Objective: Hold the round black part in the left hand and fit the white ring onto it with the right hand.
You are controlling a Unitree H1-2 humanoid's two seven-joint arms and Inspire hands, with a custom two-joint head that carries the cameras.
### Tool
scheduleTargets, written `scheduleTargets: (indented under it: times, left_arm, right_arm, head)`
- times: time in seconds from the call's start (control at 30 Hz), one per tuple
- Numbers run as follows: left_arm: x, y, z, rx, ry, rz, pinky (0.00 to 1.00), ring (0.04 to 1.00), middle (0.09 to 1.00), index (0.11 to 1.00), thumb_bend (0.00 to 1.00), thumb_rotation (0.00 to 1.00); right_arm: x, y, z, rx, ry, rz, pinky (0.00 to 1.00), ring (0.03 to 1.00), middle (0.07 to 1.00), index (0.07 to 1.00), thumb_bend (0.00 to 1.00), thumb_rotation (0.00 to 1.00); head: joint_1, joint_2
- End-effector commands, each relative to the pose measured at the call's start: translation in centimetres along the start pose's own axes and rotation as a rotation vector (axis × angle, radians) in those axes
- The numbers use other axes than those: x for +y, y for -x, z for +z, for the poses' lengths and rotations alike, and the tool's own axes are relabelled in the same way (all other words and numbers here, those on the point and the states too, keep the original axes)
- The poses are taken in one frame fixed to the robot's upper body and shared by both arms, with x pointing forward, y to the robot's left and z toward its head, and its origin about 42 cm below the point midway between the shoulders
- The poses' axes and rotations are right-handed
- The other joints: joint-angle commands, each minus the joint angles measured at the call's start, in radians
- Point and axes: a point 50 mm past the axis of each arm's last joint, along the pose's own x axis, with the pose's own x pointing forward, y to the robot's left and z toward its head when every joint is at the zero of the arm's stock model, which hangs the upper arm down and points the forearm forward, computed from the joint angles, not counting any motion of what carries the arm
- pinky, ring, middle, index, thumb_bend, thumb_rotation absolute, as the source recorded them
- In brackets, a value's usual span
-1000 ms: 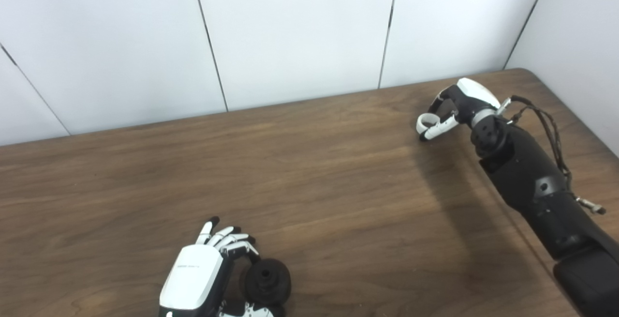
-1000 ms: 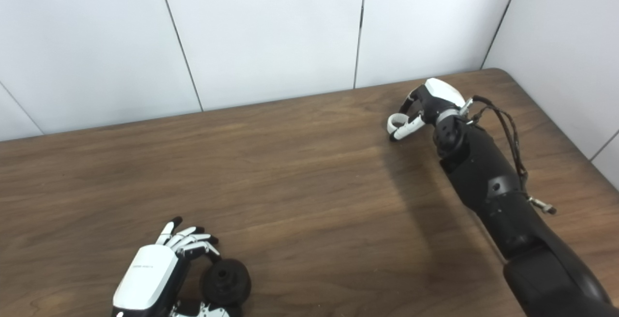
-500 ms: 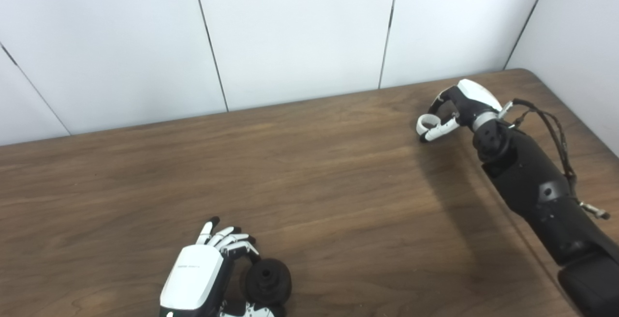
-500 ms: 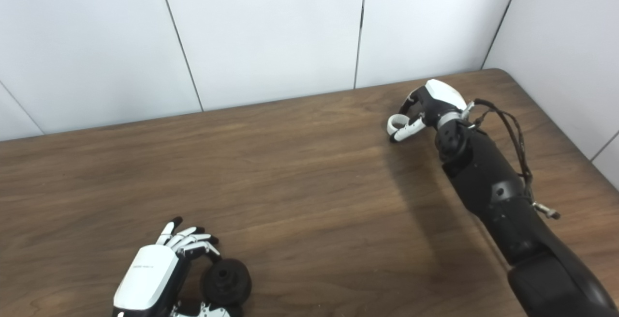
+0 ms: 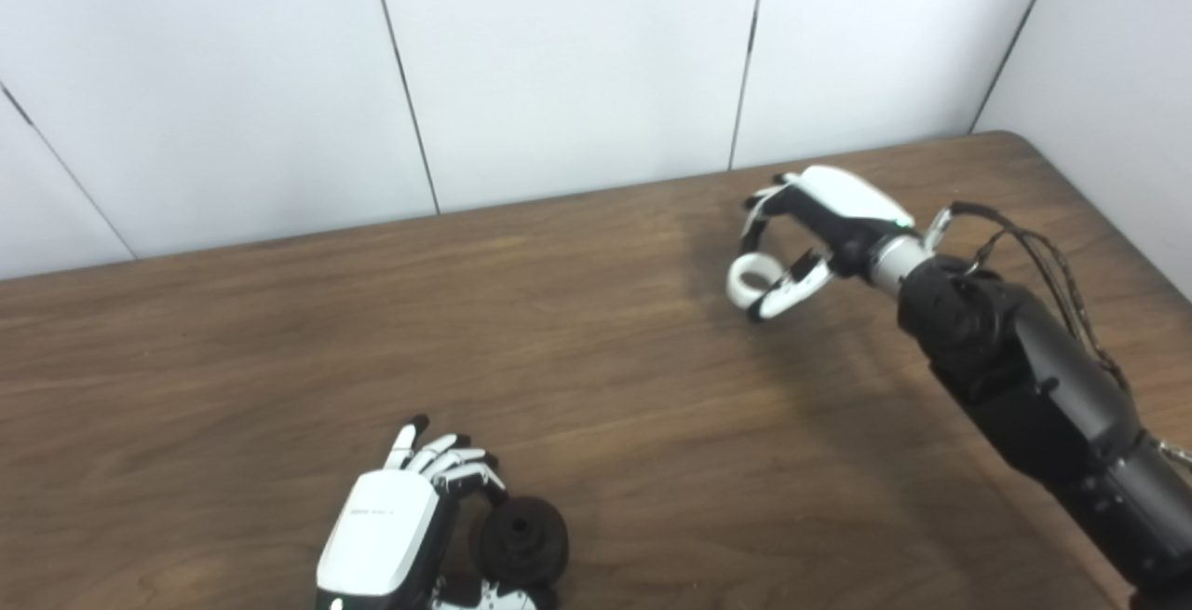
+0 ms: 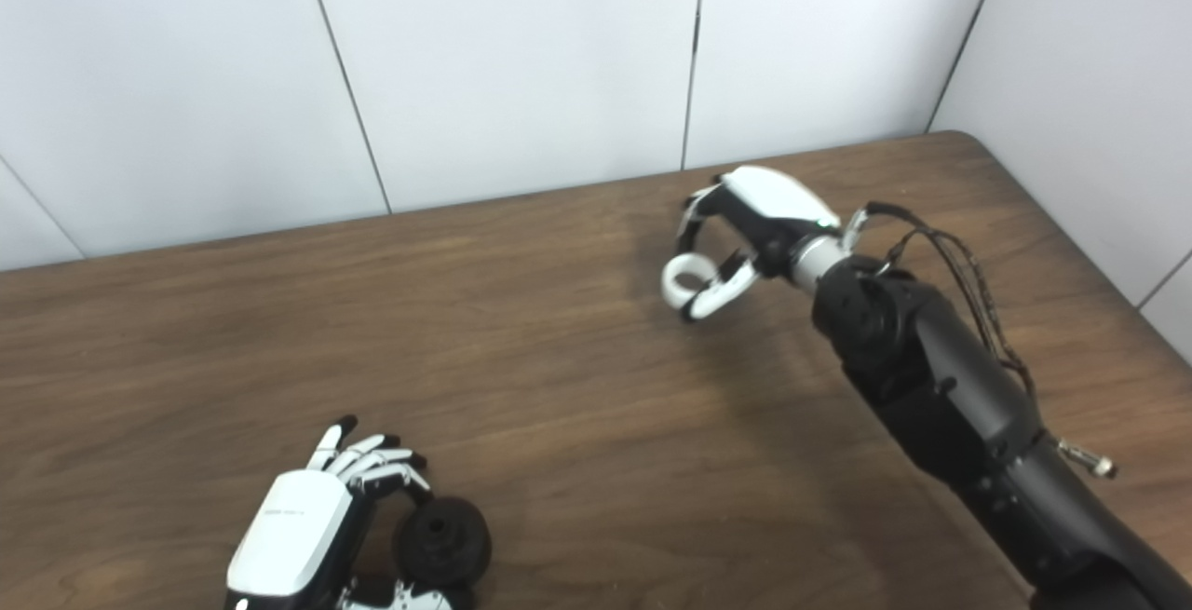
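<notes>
The round black part (image 5: 521,540) with a hole in its middle sits low at the near edge of the brown table (image 5: 596,405), and my left hand (image 5: 391,545) is shut on it, fingers curled over its far side and thumb under it. My right hand (image 5: 819,219) hangs above the table at the right, shut on the white ring (image 5: 752,277), which is pinched between fingertips and thumb. The ring (image 6: 687,275) is well apart from the black part (image 6: 442,543).
White wall panels (image 5: 559,61) stand behind the table's far edge. A bundle of cables (image 5: 1043,256) runs along my right forearm. The table's right corner (image 5: 1015,140) is rounded, close to the side wall.
My right hand has lifted the white ring off the table and carried it left and nearer. The left hand has barely moved with the black part.
</notes>
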Motion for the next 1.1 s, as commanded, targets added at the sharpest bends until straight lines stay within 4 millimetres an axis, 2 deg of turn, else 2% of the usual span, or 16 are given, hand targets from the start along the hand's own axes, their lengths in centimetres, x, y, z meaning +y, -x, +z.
scheduleTargets:
  times: [0.0, 0.23, 0.43, 0.77, 1.07]
  left_arm:
    - [0.5, -0.4, 0.3, -0.018, -0.009, 0.029, 1.0, 0.856, 0.749, 0.485, 0.52, 0.05]
    - [0.6, -0.5, 0.5, -0.017, -0.015, 0.026, 1.0, 0.858, 0.748, 0.485, 0.52, 0.05]
    - [0.6, -0.7, 0.8, -0.019, -0.012, 0.032, 1.0, 0.855, 0.748, 0.485, 0.52, 0.05]
    - [0.6, -1.1, 1.7, -0.019, -0.028, 0.035, 1.0, 0.861, 0.749, 0.485, 0.52, 0.06]
    - [0.4, -1.4, 2.5, -0.017, -0.025, 0.04, 1.0, 0.86, 0.748, 0.486, 0.52, 0.06]
  right_arm:
    - [-1.0, 0.9, 2.0, -0.059, 0.031, -0.032, 0.97, 0.975, 0.846, 0.485, 0.52, 0.13]
    - [1.3, 4.4, 7.0, -0.223, -0.01, 0.001, 1.0, 0.99, 0.857, 0.484, 0.52, 0.13]
    - [2.4, 6.2, 10.2, -0.328, -0.025, 0.044, 1.0, 1.0, 0.861, 0.484, 0.52, 0.14]
    - [3.1, 8.2, 12.8, -0.412, -0.043, 0.093, 1.0, 1.0, 0.86, 0.482, 0.52, 0.13]
    - [4.7, 8.9, 14.0, -0.46, -0.059, 0.135, 1.0, 1.0, 0.855, 0.483, 0.52, 0.13]
  head:
    - [0.005, 0.003]
    - [0.029, 0.02]
    - [0.047, 0.033]
    - [0.107, 0.064]
    - [0.148, 0.081]
